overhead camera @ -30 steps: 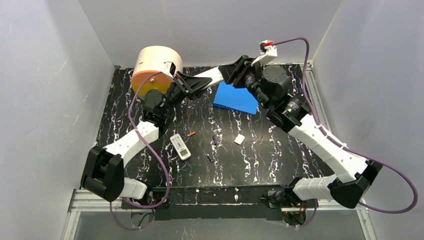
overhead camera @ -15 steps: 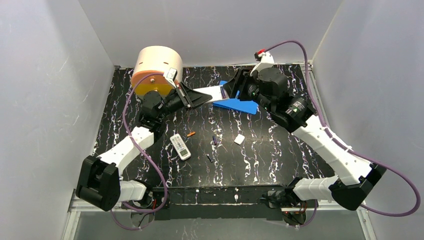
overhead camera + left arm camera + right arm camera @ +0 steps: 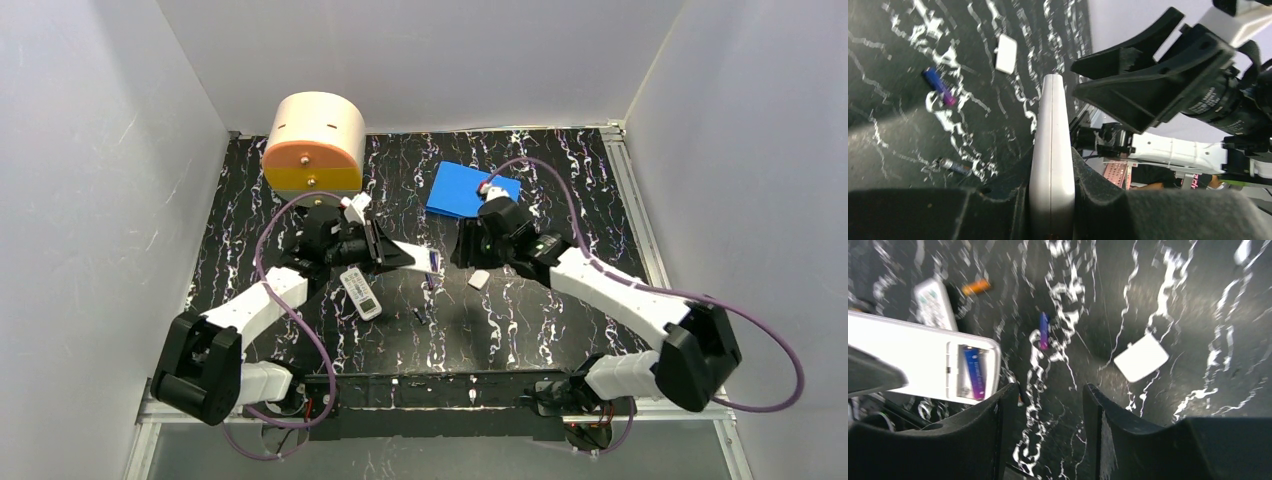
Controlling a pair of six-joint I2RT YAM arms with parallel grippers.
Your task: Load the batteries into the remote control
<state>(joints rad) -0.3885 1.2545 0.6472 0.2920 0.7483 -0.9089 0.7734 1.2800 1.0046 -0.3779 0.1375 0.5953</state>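
Note:
My left gripper [image 3: 385, 250] is shut on a white remote control [image 3: 412, 256] and holds it above the mat, pointing right. In the left wrist view the remote [image 3: 1052, 125] stands edge-on between the pads. Its open compartment holds a purple battery [image 3: 975, 372]. My right gripper [image 3: 1049, 390] is open and empty, hovering just right of the remote's end. On the mat lie a purple battery [image 3: 1044, 330], an orange battery [image 3: 976, 286] and a dark battery [image 3: 955, 165]. The white battery cover [image 3: 1141, 357] lies to the right.
A second, smaller remote [image 3: 361, 293] lies on the mat under my left arm. A cream and orange drum [image 3: 312, 143] stands at the back left. A blue pad [image 3: 458, 190] lies at the back centre. White walls close in three sides.
Both arms have come down from the back of the table to the middle. The left gripper brought the remote along; the right gripper moved forward and lower, beside the remote's end.

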